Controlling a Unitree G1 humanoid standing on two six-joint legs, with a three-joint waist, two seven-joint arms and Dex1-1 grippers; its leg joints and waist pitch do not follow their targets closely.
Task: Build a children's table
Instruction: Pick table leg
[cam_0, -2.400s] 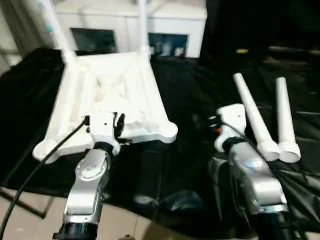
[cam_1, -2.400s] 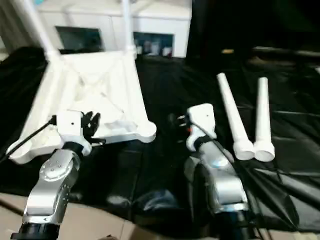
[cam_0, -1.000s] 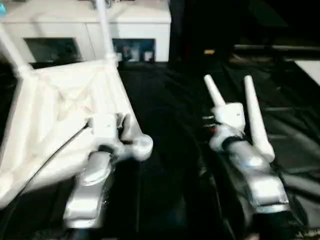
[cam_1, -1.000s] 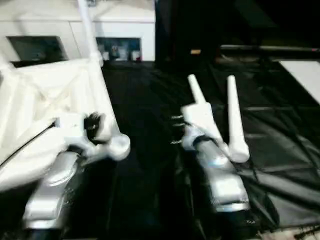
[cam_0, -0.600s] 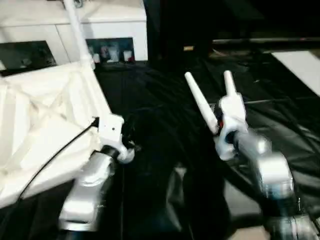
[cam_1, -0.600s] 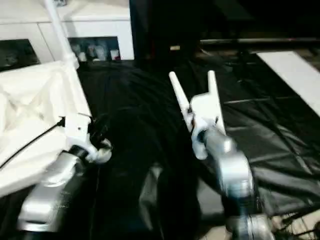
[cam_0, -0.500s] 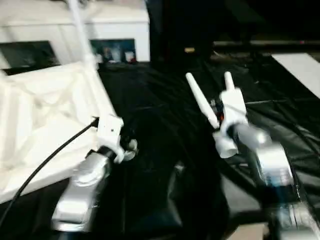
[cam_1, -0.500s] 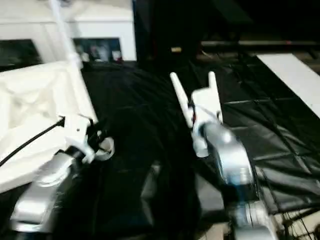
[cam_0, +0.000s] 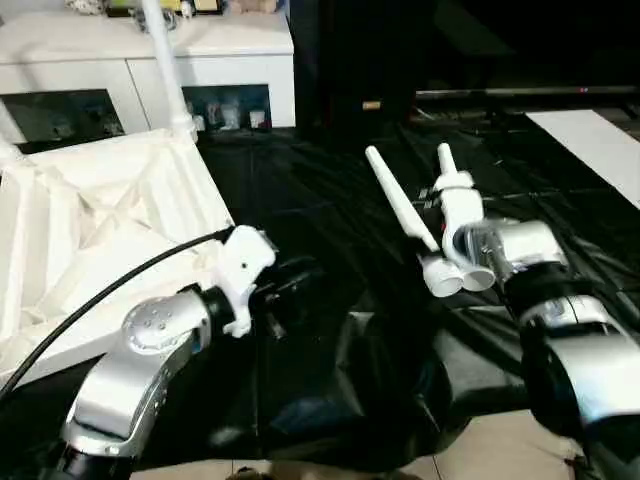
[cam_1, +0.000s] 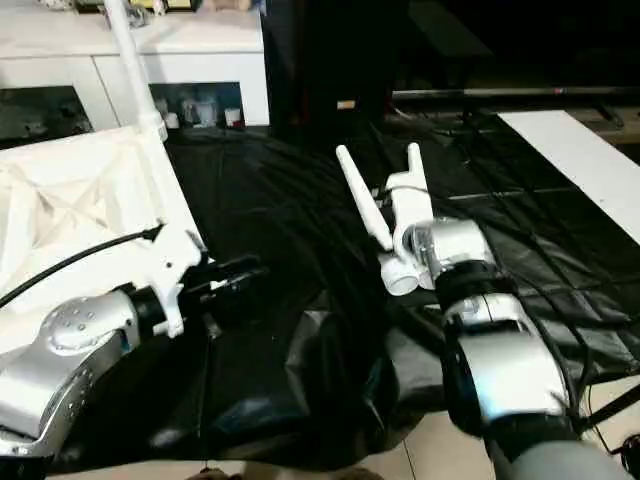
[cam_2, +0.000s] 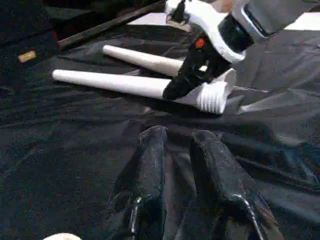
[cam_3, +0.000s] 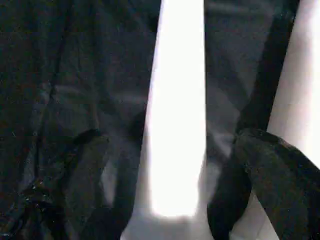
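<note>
1. The left end effector (cam_2: 180, 150) hovers over the black-sheeted table (cam_0: 330, 230), fingers nearly together, grasping nothing.
2. The right end effector (cam_3: 170, 155) is spread wide astride one of two loose legs (cam_0: 400, 205), not clenched on it.
3. The upturned table top (cam_0: 90, 220) lies left, one fitted leg (cam_0: 165, 60) upright at its far corner.
4. A white cabinet (cam_0: 230, 60) stands behind.

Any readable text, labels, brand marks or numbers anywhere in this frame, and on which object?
None can be read.
Small yellowish tag on the dark unit behind the black-sheeted table: too small to read.
Items behind the white cabinet's glass doors: too blurred to read.
Table top, two loose legs and both grippers' housings: no markings visible.
</note>
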